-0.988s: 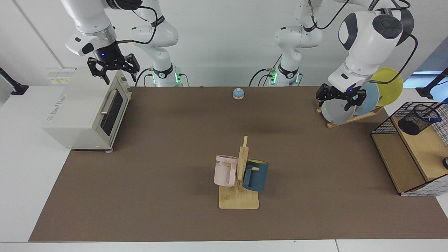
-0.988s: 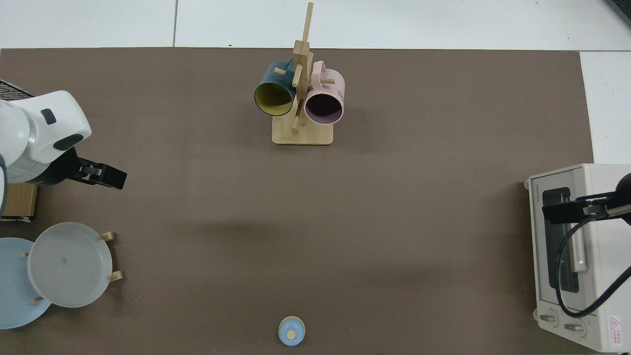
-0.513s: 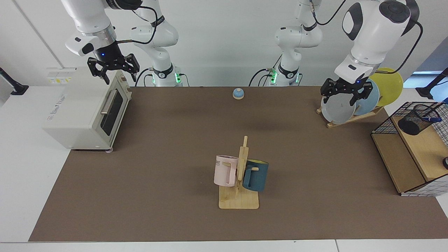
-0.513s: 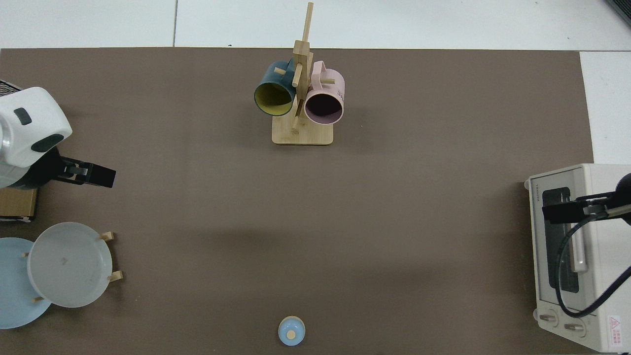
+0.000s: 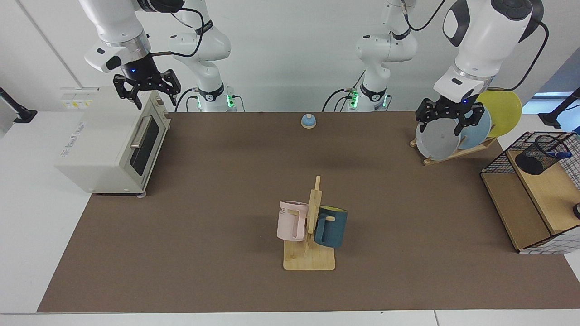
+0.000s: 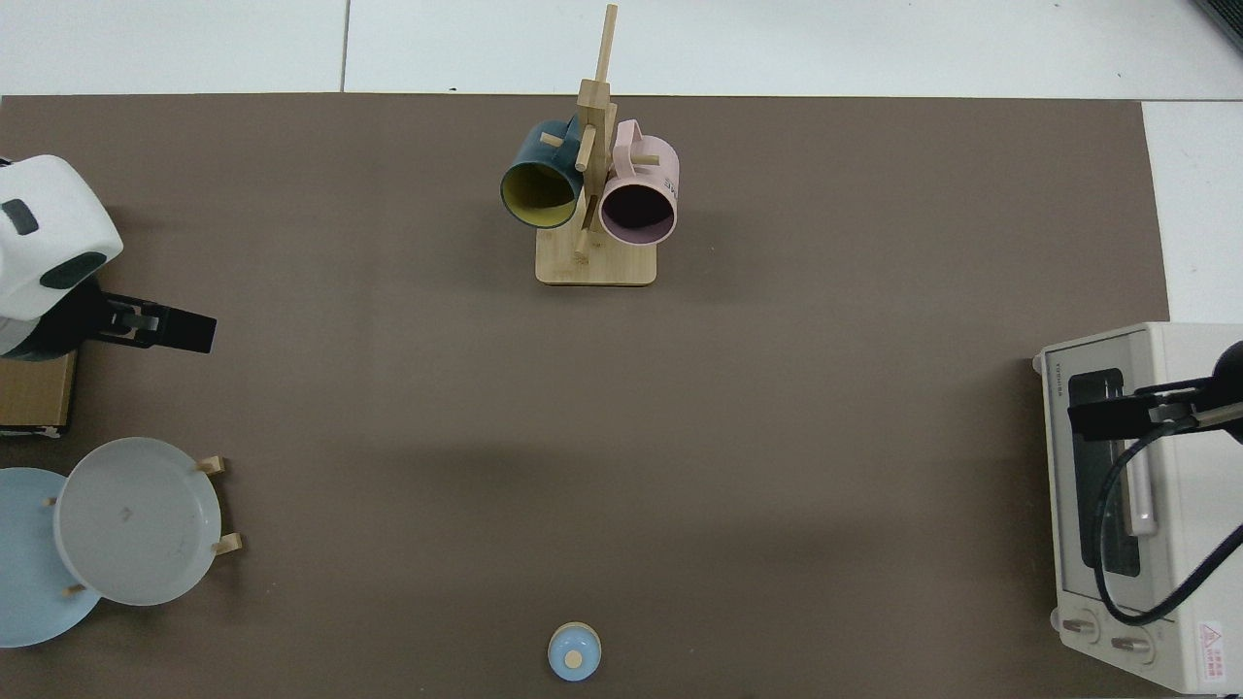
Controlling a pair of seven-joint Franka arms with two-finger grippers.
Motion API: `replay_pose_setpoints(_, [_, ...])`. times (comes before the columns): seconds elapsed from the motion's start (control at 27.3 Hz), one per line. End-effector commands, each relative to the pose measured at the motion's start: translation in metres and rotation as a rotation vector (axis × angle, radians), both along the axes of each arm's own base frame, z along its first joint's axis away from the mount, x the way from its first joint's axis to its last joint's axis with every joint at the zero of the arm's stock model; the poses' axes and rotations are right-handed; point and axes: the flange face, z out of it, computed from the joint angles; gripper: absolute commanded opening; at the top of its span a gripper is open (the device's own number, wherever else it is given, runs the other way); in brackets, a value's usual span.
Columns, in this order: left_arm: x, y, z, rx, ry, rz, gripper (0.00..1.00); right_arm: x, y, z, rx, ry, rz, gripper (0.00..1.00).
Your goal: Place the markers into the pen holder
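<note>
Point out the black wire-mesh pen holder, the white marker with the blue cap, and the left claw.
Black wire-mesh pen holder (image 5: 534, 161): facing view, mesh side wall.
White marker with blue cap (image 5: 563, 155): facing view, blue cap past the rim.
Left claw (image 5: 449, 124): facing view, midway between fingertips.

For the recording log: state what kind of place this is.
Likely a robotics lab staged as a kitchen: a brown-matted table with a white toaster oven, pink and teal mugs on a wooden tree, and plates in a wooden rack.

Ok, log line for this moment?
marker: in pen holder | left gripper: open, empty, above plates | right gripper: open, waits over toaster
</note>
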Motion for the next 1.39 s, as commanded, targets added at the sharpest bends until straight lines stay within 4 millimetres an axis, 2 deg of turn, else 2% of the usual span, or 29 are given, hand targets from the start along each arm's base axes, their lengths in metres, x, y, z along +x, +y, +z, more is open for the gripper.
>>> replay_pose_setpoints(0.0, [-0.001,0.017,0.006,-0.015,-0.034,0.043,1.0,0.0,-0.002,0.003,-0.006,0.0,-0.023,1.0])
replay_pose_setpoints(0.33, [0.0,0.011,0.019,0.027,-0.063,0.014,1.0,0.001,-0.002,0.001,-0.006,0.003,-0.023,1.0])
replay_pose_setpoints(0.51, [-0.003,0.019,0.025,0.03,-0.068,0.032,1.0,0.001,-0.002,0.001,-0.006,0.003,-0.023,1.0])
replay_pose_setpoints(0.66, [-0.013,0.012,0.035,0.015,-0.062,0.041,1.0,0.0,-0.002,0.002,-0.006,0.002,-0.023,1.0])
replay_pose_setpoints(0.88, [-0.016,0.007,0.04,0.012,-0.07,0.072,1.0,0.0,-0.002,0.003,-0.006,0.0,-0.023,1.0])
replay_pose_setpoints(0.99, [-0.025,-0.007,0.057,0.001,-0.087,0.071,1.0,0.0,-0.002,0.003,-0.006,0.0,-0.023,1.0])
replay_pose_setpoints(1.03, [-0.028,-0.013,0.058,-0.012,-0.08,0.089,1.0,0.0,-0.002,0.002,-0.006,0.002,-0.023,1.0])
replay_pose_setpoints(1.13, [-0.031,-0.015,0.057,-0.039,-0.061,0.2,1.0,0.0,-0.002,0.003,-0.006,0.0,-0.023,1.0])
replay_pose_setpoints(1.35, [-0.032,-0.009,0.053,-0.037,-0.054,0.193,1.0,0.0,-0.002,0.003,-0.006,0.0,-0.023,1.0])
